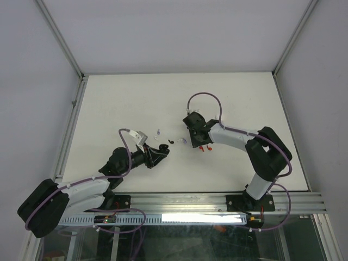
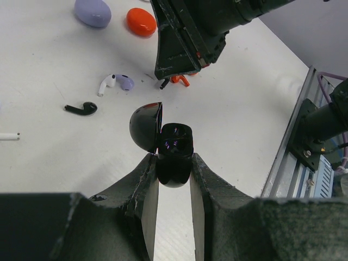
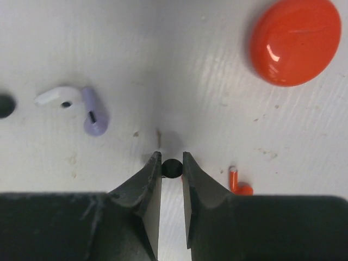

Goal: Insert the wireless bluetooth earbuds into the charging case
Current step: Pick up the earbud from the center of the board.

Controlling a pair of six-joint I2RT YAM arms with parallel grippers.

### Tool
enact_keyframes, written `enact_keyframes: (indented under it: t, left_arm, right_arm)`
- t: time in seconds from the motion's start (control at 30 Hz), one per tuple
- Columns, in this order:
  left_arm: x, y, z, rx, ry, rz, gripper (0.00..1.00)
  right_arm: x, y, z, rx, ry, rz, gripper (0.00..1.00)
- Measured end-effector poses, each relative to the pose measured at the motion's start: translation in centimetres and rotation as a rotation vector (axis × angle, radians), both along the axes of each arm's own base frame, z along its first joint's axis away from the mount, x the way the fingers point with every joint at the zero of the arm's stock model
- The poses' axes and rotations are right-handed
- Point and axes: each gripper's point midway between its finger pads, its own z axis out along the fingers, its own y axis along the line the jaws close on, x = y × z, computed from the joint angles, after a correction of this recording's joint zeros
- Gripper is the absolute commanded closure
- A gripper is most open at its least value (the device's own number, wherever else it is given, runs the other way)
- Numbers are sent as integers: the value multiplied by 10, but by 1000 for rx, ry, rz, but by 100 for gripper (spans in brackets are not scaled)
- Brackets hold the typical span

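Pinching a tiny black stemmed plastic earbud [image 3: 171, 169]: right gripper [image 3: 171, 160], jaws squeezed almost together on it, tips down at the white tabletop [image 3: 206, 98]. Right arm reaches in from its base, forearm stretched left, wrist tipped steeply down. Just right of its fingertips: small red stemmed earbud [image 3: 240, 184], lying flat. Ahead and right: glossy red oval case [image 3: 296, 41], closed. Ahead and left: white earbud [image 3: 57, 97] against a lavender earbud [image 3: 93, 114].

Other side: left gripper [image 2: 173, 163] clamps the base of a glossy black round charging case [image 2: 176, 138], lid flipped open to its left, cavity exposed. Left arm sits low, forearm angled toward table centre, gripper near level. Ahead-left of it: second black earbud [image 2: 81, 109], loose on the table. Far ahead-left: lavender oval case [image 2: 92, 12], closed. Right gripper is well to the right of the open case, not touching it.
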Motion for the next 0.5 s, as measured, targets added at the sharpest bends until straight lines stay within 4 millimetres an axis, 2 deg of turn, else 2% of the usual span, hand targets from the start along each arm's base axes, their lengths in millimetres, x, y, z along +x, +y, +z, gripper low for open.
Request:
enact_keyframes:
  t: [0.1, 0.17, 0.33, 0.5]
  left_arm:
    - [1, -2, 2, 5, -23, -11, 100]
    - [2, -2, 4, 10, -51, -15, 100]
    - [6, -3, 11, 21, -123, -24, 100]
    - [7, -7, 24, 11, -203, -47, 100]
  right_arm:
    - [-8, 10, 14, -22, -33, 69, 89]
    - [-9, 20, 31, -23, -81, 119, 90]
    - [-10, 47, 93, 5, -254, 246, 90]
    - [-31, 68, 143, 21, -405, 416, 92]
